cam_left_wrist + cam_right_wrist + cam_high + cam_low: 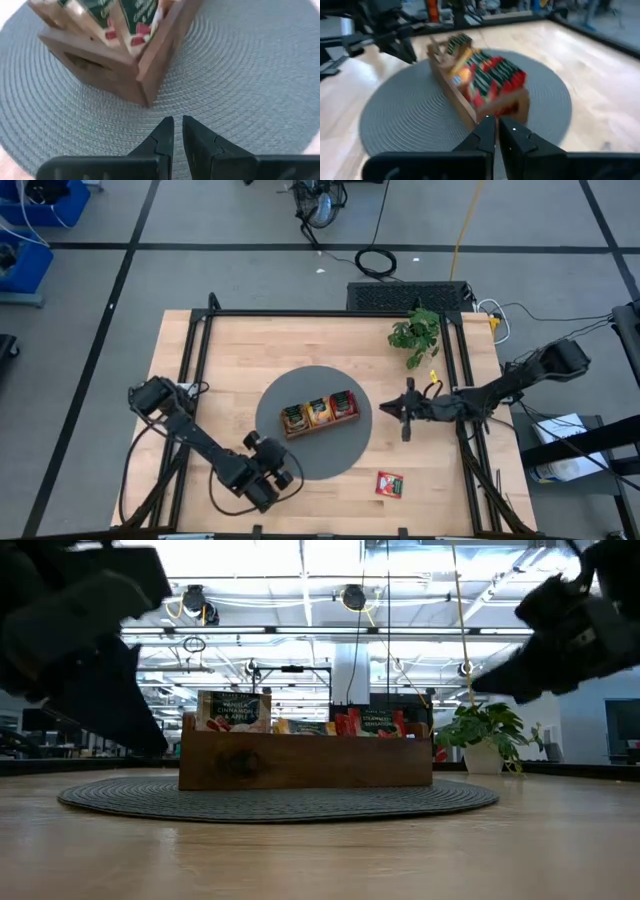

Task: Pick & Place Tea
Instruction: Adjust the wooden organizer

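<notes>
One wooden tray (320,423) with three compartments, one round grey mat (275,442), one potted plant (416,333), one loose red tea sachet (389,483) at lower right, two arms.

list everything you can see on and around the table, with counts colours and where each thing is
wooden tray: one, brown, three compartments, middle of the mat
tea sachets in tray: three upright groups, tan-and-green, orange, red, one group per compartment; exact number cannot be told
loose tea sachet: one, red, flat on the table, off the mat, on the right arm's side towards the near edge
round mat: one, grey, table centre
potted plant: one, green, far right part of the table
table: one, light wood
left claw: slightly open, empty, over the mat beside the tray
right claw: shut, empty, just off the tray's red end
</notes>
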Robot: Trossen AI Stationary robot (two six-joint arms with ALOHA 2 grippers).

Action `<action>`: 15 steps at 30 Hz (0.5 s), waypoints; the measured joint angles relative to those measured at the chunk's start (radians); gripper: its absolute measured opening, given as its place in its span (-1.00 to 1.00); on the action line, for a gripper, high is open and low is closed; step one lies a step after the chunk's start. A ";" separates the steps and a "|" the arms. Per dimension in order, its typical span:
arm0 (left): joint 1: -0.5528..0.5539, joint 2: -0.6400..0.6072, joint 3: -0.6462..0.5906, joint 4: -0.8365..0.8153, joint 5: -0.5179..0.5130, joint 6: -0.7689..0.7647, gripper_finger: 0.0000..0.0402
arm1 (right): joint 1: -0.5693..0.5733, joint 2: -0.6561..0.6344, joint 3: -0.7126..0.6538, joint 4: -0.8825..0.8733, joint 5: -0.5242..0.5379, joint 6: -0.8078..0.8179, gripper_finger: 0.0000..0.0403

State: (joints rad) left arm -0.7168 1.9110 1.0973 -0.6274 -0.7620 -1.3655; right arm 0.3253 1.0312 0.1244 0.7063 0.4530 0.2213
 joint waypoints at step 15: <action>0.004 0.000 0.000 -0.110 0.079 -0.114 -0.77 | -0.046 0.366 0.044 0.212 0.058 0.117 -1.00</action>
State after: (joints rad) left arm -0.7126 1.9110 1.0973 -0.7371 -0.6831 -1.4799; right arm 0.2790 1.3970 0.1682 0.9181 0.5107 0.3384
